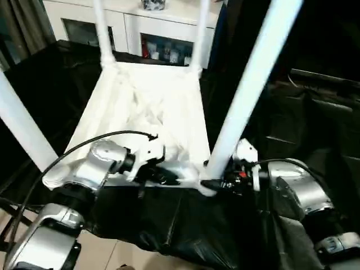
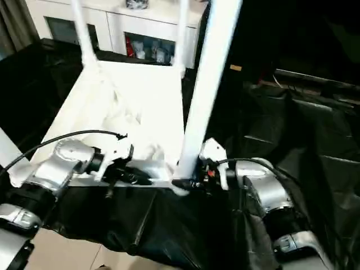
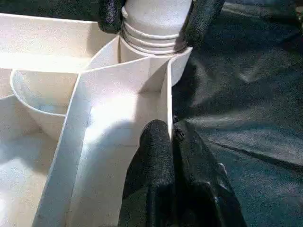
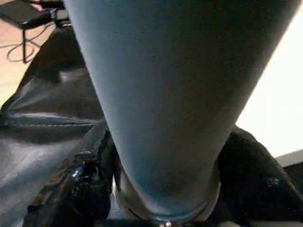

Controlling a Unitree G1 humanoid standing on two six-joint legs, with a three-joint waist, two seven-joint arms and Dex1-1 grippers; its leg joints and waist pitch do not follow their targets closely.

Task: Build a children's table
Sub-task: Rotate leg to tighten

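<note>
The children's table lies upside down, its white ribbed tabletop (image 1: pixel 157 101) resting on a black sheet. Two legs stand in the far corner sockets (image 1: pixel 103 34) (image 1: pixel 199 39), and another leg (image 1: pixel 22 129) rises at the near left. A fourth leg (image 1: pixel 247 84) stands tilted in the near right socket, its threaded base (image 3: pixel 154 28) just above the socket. My right gripper (image 1: pixel 216 183) is shut around that base, with a finger (image 4: pixel 80 189) on each side. My left gripper (image 1: pixel 169 177) is shut on the tabletop's near rim wall (image 3: pixel 168 109), beside that socket.
A black sheet (image 1: pixel 315 124) covers the surface around and under the tabletop. A white cabinet with glass doors (image 1: pixel 129 22) stands behind it. A black cable (image 1: pixel 84 143) arcs over my left forearm. Pale floor (image 1: pixel 112 256) shows below the sheet's near edge.
</note>
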